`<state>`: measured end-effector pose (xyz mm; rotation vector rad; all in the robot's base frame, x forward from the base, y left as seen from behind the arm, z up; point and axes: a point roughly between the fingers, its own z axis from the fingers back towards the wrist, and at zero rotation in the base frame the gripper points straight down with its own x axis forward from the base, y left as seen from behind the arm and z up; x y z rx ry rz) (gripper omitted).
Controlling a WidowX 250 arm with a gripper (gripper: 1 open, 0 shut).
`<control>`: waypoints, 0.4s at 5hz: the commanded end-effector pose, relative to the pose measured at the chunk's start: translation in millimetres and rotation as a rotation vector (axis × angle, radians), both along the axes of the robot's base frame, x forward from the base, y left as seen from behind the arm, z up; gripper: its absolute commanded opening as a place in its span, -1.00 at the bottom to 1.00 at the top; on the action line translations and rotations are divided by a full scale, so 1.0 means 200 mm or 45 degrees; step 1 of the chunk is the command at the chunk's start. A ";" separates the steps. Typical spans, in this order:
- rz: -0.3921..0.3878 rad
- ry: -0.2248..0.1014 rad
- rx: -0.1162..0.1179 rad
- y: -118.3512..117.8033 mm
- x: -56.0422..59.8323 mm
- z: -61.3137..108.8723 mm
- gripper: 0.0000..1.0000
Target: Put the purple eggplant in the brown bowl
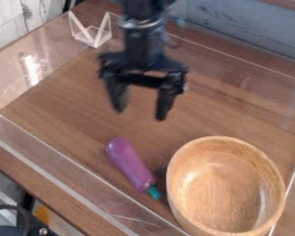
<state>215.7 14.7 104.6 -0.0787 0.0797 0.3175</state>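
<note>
The purple eggplant (132,164) lies on the wooden table near the front, its teal stem tip pointing toward the front right. Just right of it stands the brown bowl (227,188), round and wooden with nothing inside. My gripper (140,107) hangs open above the table, its two dark fingers spread wide, a short way behind the eggplant. Nothing is between the fingers.
Clear acrylic walls (64,175) fence the wooden table on all sides. A small clear plastic stand (88,29) sits at the back left corner.
</note>
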 end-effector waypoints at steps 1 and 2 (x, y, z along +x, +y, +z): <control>0.184 -0.069 -0.015 0.03 -0.05 -0.01 1.00; 0.340 -0.104 -0.029 0.03 -0.09 -0.10 1.00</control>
